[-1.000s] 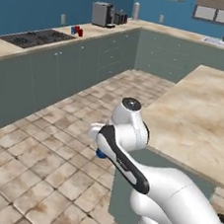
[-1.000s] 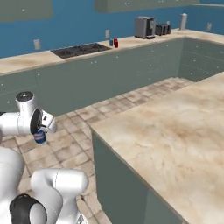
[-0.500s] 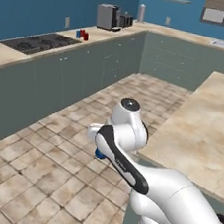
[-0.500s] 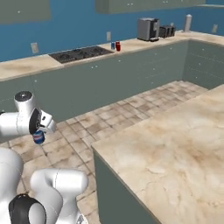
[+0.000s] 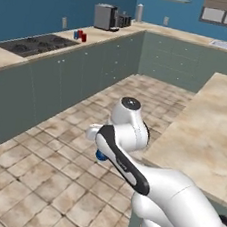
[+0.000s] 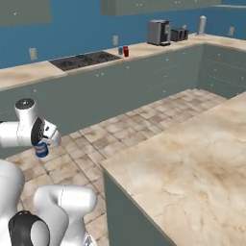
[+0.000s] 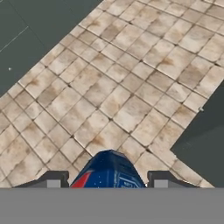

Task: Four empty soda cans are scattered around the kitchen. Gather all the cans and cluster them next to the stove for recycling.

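Hand view showed the tool [image 7: 107, 180] clenched on a blue can [image 7: 108, 171] with a red mark, its two dark tips on either side of the can, held above the tiled floor [image 7: 127, 87]. From the right base view, that blue can [image 6: 41, 150] hung below the arm's white wrist, low on the left and well apart from the stove [image 6: 84, 59] set in the far bench [image 6: 29, 73]. Just right of the stove on that bench stood a blue can [image 6: 120, 50] and a red can [image 6: 126, 51] side by side.

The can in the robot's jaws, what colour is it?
Blue can with some red, clearest in the hand view.
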{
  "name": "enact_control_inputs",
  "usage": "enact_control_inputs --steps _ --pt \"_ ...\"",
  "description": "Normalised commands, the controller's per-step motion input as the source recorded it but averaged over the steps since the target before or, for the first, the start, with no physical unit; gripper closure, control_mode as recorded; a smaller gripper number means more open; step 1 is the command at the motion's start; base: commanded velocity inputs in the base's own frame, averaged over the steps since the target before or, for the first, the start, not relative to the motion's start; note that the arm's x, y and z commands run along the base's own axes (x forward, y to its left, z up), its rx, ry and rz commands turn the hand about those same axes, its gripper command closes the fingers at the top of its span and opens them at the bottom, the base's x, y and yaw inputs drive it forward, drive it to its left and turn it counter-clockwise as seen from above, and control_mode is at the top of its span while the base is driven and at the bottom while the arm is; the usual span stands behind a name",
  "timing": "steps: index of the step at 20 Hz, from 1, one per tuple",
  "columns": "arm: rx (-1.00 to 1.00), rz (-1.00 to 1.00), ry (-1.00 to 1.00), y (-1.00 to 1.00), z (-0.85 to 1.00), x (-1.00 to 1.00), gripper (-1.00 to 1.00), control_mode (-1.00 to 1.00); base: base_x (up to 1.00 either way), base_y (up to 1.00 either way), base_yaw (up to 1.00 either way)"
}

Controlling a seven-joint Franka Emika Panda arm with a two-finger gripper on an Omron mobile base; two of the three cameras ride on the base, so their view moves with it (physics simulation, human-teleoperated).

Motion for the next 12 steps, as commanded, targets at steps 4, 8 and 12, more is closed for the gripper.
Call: enact_control_inputs --steps 4,8,12 --pt "0.00 0.00 0.00 0.00 0.00 0.00 1.00 1.00 0.38 0.59 0.00" --pt "0.00 0.00 0.00 0.00 0.00 0.00 1.00 1.00 0.02 0.70 0.03" --pt "0.00 0.00 0.00 0.00 0.00 0.00 1.00 1.00 0.36 0.51 -0.03"
